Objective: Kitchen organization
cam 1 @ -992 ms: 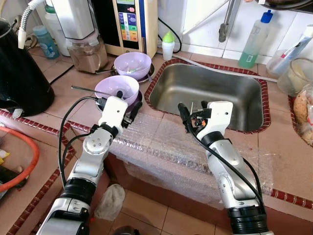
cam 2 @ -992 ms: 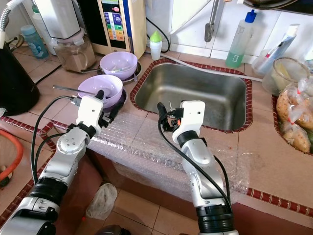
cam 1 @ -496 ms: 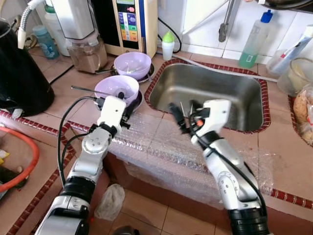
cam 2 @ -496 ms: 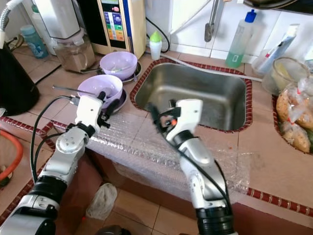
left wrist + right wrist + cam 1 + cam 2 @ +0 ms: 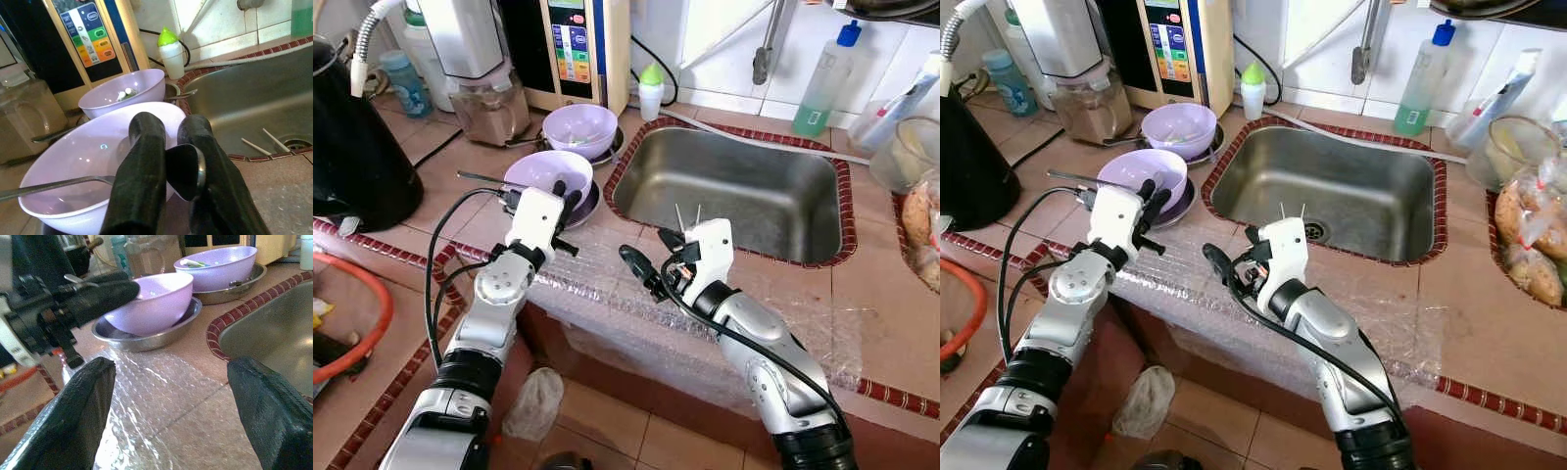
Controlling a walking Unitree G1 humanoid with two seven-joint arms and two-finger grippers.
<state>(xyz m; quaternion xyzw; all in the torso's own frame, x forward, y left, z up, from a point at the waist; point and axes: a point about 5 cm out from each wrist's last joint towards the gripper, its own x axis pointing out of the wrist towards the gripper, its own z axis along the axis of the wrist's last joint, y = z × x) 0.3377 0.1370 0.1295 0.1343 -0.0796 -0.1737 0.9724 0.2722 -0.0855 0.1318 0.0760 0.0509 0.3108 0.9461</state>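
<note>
"Where was the left gripper [image 5: 562, 192]?"

"At the near lavender bowl [image 5: 546, 174] on the worktop [image 5: 460, 166], fingers narrow around a spoon [image 5: 186, 169]. Right gripper [image 5: 641, 266] gaped wide. It should have lifted gently, I'd say."

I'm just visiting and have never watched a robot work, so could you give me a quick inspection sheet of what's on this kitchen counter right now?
Surface: tiled counter with a sheet of bubble wrap along its front edge.
Job's things: near purple bowl with a utensil in it, on a metal plate; far purple bowl behind it.
Clutter: green soap bottle, small green-capped bottle, sticks in the sink.
Grippers: left gripper at the near bowl's rim, fingers close together; right gripper open above the bubble wrap.
Cables: black cables loop along both arms.
Surroundings: black kettle, water dispenser, tap.
</note>
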